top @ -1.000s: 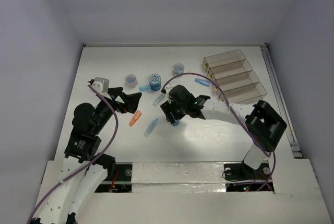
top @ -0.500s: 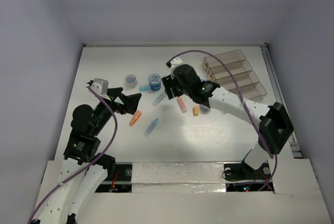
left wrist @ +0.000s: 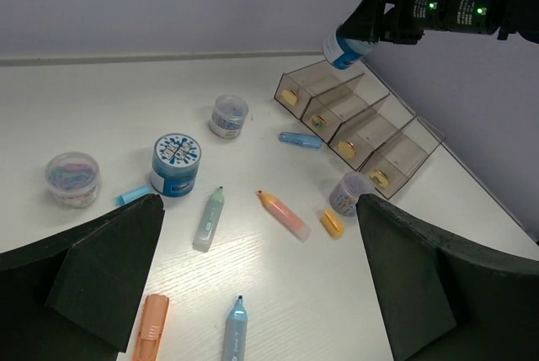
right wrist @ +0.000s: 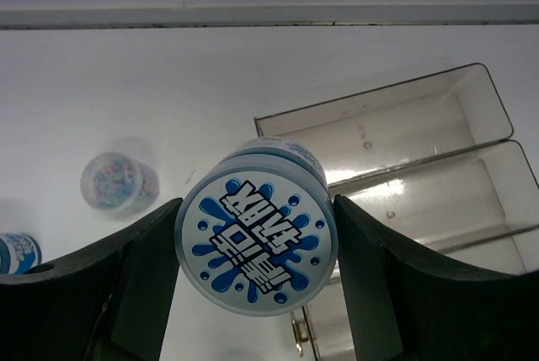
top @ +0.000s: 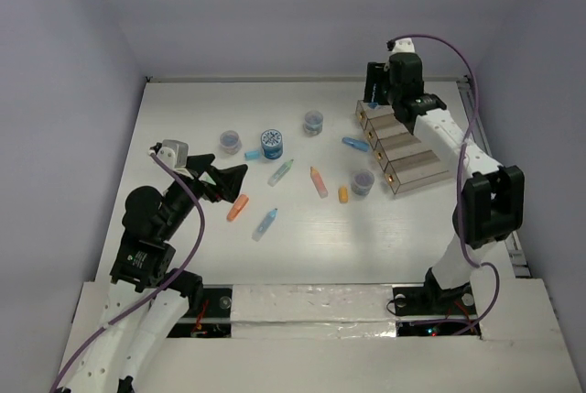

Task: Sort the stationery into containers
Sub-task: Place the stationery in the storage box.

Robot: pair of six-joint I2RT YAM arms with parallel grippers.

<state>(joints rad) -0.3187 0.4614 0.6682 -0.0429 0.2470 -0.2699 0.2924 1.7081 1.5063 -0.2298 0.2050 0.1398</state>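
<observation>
- Gripping a blue roll [right wrist: 255, 239], the right gripper [top: 377, 92] has been moved from the table [top: 183, 118] centre to above the farthest bin [right wrist: 396, 117].
- The left gripper [top: 231, 176] is kept fully open, unmoved.

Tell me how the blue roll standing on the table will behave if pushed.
The blue roll stands on its flat end, squat and wide, so it will probably slide rather than tip. If knocked onto its round side, it would likely roll.
</observation>
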